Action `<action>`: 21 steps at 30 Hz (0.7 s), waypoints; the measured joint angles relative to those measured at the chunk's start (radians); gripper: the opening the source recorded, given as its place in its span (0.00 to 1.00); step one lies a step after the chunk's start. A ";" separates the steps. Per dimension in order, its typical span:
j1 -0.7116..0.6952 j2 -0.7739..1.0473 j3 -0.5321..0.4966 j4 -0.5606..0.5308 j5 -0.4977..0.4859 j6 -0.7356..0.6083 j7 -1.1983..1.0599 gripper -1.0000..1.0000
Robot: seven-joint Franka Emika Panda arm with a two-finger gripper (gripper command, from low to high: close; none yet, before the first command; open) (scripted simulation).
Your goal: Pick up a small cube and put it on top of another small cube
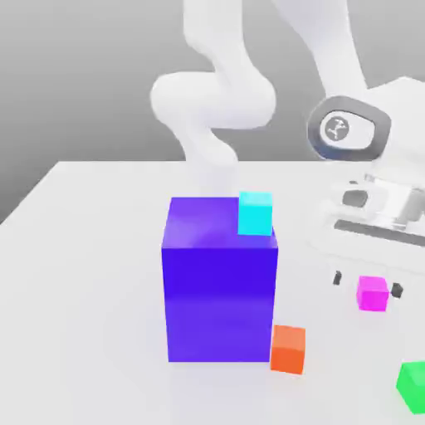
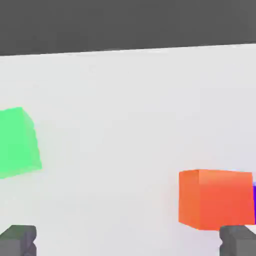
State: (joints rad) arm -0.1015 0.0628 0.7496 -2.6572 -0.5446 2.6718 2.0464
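Gripper (image 1: 366, 286) sits low with fingers spread, straddling the small bright magenta-pink cube (image 1: 373, 293), not clamped on it; dark fingertips (image 1: 337, 278) show either side. That cube rests on the white worktop (image 1: 83, 249) toward the exterior view's right edge. Small bright green cube (image 1: 412, 385) lies near the corner beyond, small orange cube (image 1: 288, 349) against the big blue-purple block (image 1: 221, 290), which carries a small cyan cube (image 1: 255, 213). Risk: an off-centre squeeze could twist or nudge the magenta cube; placing onto so small a green top could tip it off.
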 joint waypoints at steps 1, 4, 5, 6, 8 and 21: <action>0.015 0.016 0.009 -0.015 0.011 0.021 0.021 0.50; 0.041 0.049 0.065 -0.064 0.089 0.090 0.053 0.50; 0.041 0.054 0.098 -0.081 0.134 0.115 0.050 0.50; 0.040 0.061 0.128 -0.094 0.169 0.137 0.049 0.50; 0.072 0.093 0.106 -0.095 0.139 0.165 0.091 0.50; 0.400 0.307 -0.308 -0.010 -0.301 0.268 0.432 0.00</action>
State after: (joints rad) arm 0.2990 0.3697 0.4414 -2.6669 -0.8453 2.9400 2.4783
